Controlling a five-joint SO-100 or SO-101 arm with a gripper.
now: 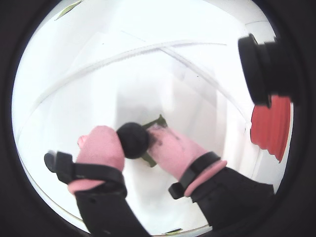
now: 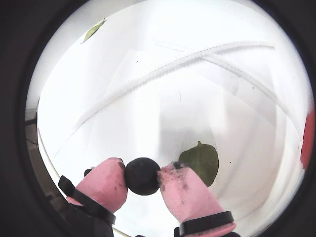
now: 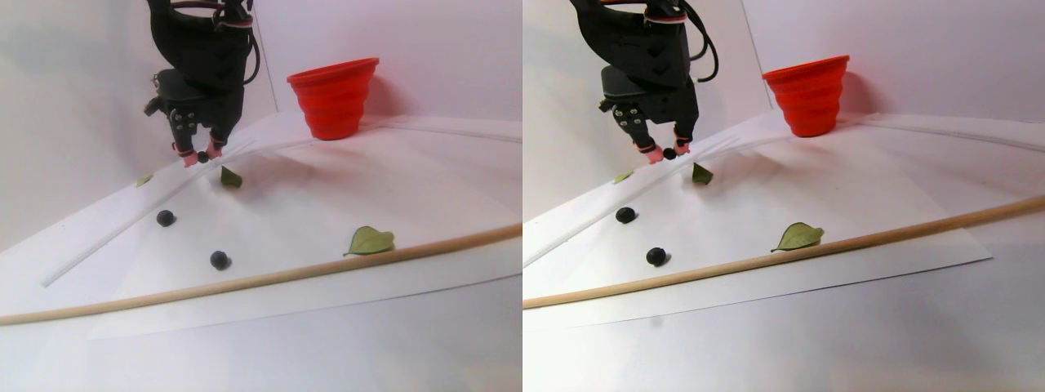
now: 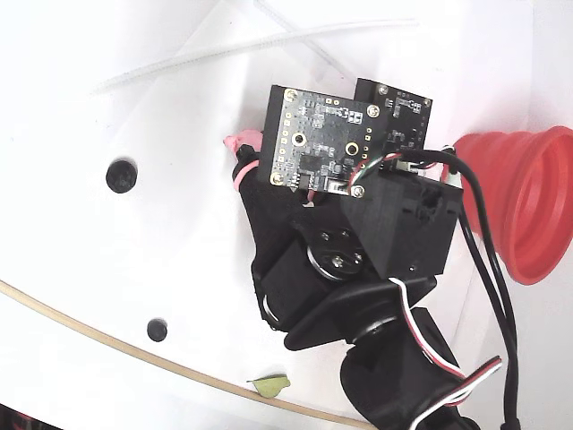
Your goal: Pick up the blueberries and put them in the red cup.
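Observation:
My gripper (image 2: 142, 177) is shut on one blueberry (image 1: 133, 140), a matte black ball pinched between the two pink fingertips (image 1: 101, 145). In the stereo pair view the held blueberry (image 3: 202, 156) hangs just over the white sheet at the back left, beside a small leaf (image 3: 231, 176). Two more blueberries (image 3: 166, 218) (image 3: 220, 260) lie loose on the sheet nearer the front, and the fixed view shows these blueberries (image 4: 121, 176) (image 4: 157, 330) left of the arm. The red cup (image 3: 333, 98) stands upright at the back, to the right of the gripper. Its red ribbed side (image 1: 271, 126) shows at the right edge of a wrist view.
A green leaf (image 2: 200, 162) lies under the right finger. A larger leaf (image 3: 371, 240) rests against a long wooden stick (image 3: 261, 280) across the front. White plastic strips (image 2: 173, 64) cross the sheet behind the gripper, and a small leaf (image 2: 93, 30) lies far back left.

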